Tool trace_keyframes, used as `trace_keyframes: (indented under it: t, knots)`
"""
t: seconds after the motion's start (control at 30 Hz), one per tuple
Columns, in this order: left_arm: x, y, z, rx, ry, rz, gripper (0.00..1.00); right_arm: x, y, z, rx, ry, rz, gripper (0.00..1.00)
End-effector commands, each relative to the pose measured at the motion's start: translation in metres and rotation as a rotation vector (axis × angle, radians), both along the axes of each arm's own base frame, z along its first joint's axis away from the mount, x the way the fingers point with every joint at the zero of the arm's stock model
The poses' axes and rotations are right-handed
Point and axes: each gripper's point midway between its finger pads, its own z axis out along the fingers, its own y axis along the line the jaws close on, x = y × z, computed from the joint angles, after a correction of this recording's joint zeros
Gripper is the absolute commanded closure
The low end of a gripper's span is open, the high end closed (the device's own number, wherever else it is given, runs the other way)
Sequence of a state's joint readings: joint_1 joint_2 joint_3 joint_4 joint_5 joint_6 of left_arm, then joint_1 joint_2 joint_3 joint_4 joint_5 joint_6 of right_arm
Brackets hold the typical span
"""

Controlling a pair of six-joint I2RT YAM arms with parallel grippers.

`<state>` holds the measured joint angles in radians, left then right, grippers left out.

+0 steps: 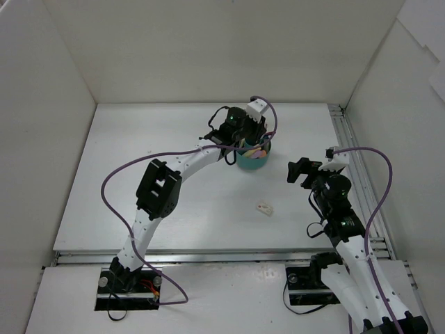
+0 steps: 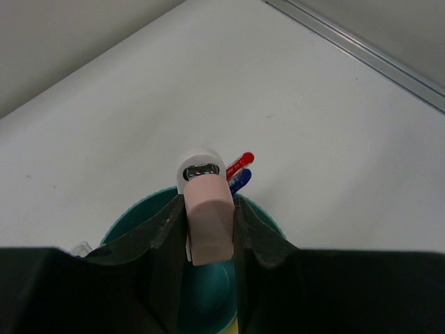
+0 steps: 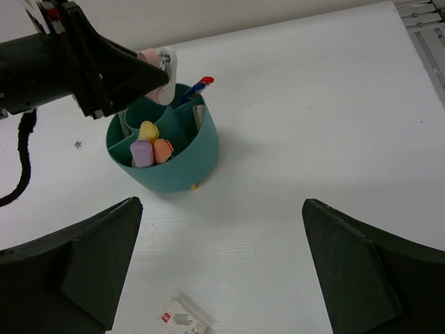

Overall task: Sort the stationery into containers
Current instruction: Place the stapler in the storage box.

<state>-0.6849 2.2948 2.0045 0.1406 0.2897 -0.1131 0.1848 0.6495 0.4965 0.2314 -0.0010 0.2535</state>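
The round teal cup [image 1: 252, 161] stands mid-table and also shows in the right wrist view [image 3: 182, 161]. It holds yellow [image 3: 147, 131], purple [image 3: 141, 153] and orange [image 3: 163, 149] highlighters and red and blue pens [image 3: 197, 88]. My left gripper [image 2: 208, 223] is shut on a pink and white pencil sharpener right over the cup's rim [image 2: 132, 212]; the sharpener shows too in the right wrist view [image 3: 158, 61]. A white eraser in a wrapper [image 1: 265, 208] lies on the table, near the bottom of the right wrist view [image 3: 185, 316]. My right gripper [image 3: 222, 268] is open and empty above it.
White walls enclose the table on three sides. A metal rail [image 1: 348, 149] runs along the right edge. The left arm's purple cable [image 1: 132, 167] loops over the table's left half.
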Motion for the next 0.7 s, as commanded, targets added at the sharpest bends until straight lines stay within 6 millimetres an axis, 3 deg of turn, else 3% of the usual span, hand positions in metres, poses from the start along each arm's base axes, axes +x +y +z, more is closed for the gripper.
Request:
trace_keyframes:
  t: [0.0, 0.2, 0.5, 0.57, 0.67]
  knots:
    - [0.004, 0.014, 0.085, -0.139, -0.165, 0.03, 1.0, 0.003, -0.003, 0.01, -0.012, -0.041, -0.019, 0.02]
    - [0.006, 0.032, 0.075, -0.14, -0.141, 0.043, 1.0, 0.003, -0.002, 0.011, -0.014, -0.04, -0.011, 0.02]
    - [-0.008, 0.034, 0.064, -0.149, -0.117, 0.006, 1.0, 0.003, -0.002, 0.01, -0.02, -0.037, -0.007, 0.02]
    - [-0.01, 0.034, 0.061, -0.143, -0.103, 0.003, 0.94, 0.003, 0.0, 0.009, -0.021, -0.034, 0.002, 0.02]
    - [-0.014, 0.035, 0.062, -0.136, -0.097, -0.007, 0.68, 0.004, 0.008, 0.006, -0.025, -0.023, 0.047, 0.02]
